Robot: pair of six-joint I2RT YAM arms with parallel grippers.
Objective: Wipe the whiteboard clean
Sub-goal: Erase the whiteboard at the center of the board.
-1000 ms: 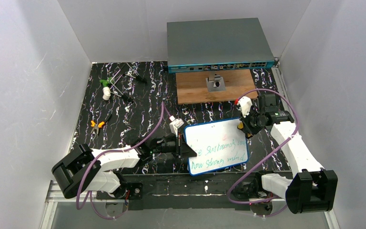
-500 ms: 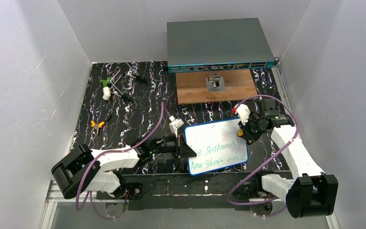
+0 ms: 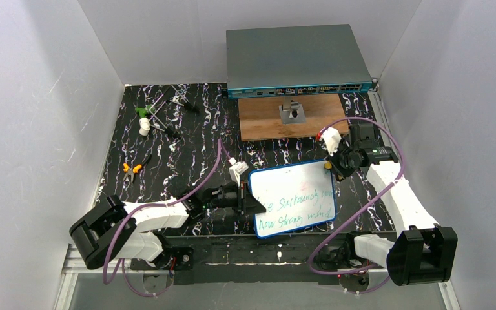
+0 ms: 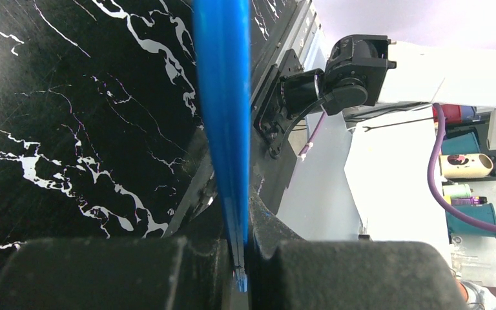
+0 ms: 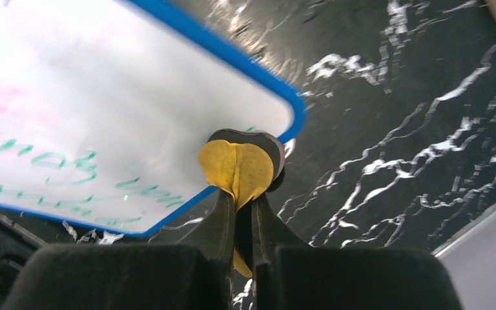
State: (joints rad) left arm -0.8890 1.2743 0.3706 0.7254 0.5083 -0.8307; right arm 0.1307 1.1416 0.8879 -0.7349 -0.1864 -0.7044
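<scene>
Risks levering whiteboard (image 3: 294, 194) out of left claw (image 4: 239, 258), clenched on its thin rim, when pressing eraser pad (image 5: 239, 161), pinched in right claw (image 5: 239, 213), near far corner.

Whiteboard (image 3: 292, 199): small and flat, white, with a thin blue rim and round corners.
Writing: two lines of green handwriting on the lower half. The top part looks mostly blank.
Place: held up above the near middle of the black table (image 3: 168, 161).
Pose: turned a little, right end farther back.
Hold: the left gripper (image 3: 253, 205) pinches its left edge.
</scene>
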